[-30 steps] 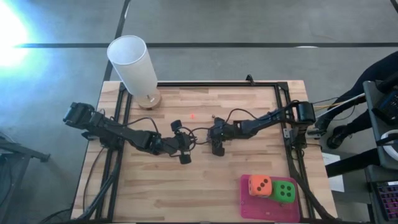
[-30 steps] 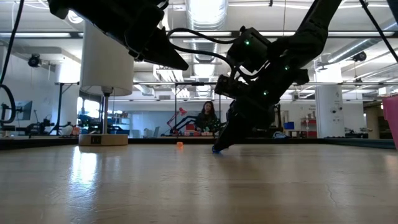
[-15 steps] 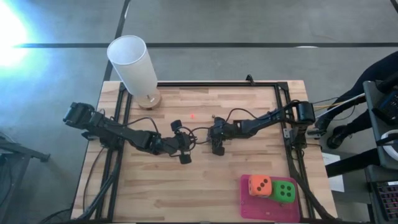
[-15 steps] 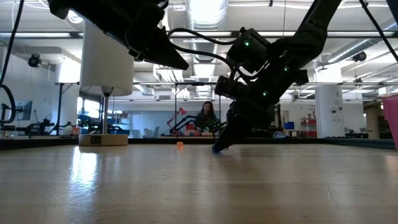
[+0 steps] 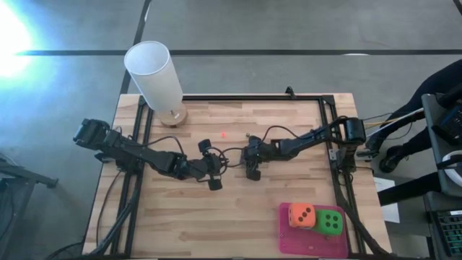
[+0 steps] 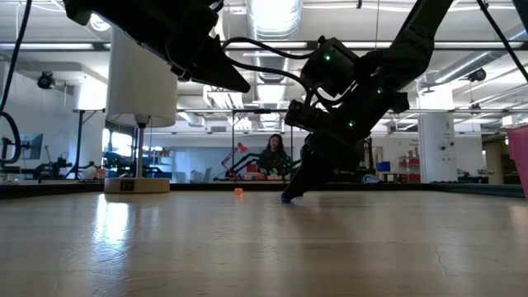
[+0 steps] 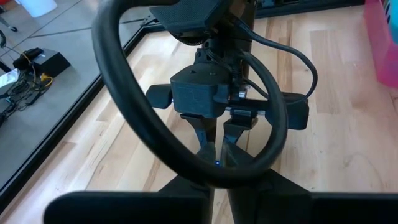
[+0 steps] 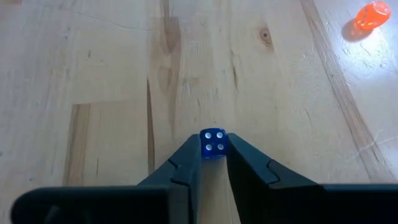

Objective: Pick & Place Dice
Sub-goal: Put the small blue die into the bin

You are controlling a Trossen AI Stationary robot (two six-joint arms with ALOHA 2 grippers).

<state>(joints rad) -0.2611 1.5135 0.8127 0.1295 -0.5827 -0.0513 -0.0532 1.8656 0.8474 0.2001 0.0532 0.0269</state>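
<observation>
Right gripper [image 8: 213,163] is down on the worktop [image 5: 238,209] mid-table, jaws clenched on a small blue die [image 8: 212,144] sitting squarely between the tips (four pips up). Left gripper [image 5: 214,183] waits just beside, jaw state unclear.

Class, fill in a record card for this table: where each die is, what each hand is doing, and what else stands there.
right hand: down at mid-table, fingers either side of the blue die
blue die: on the wood, between the fingertips, four pips up
small orange die: loose on the wood, apart from the blue one
big orange die: in the bin
green die: in the bin, beside the big orange die
bin: pink, near right corner
left hand: raised, mid-table
cylinder: white, far left corner
</observation>
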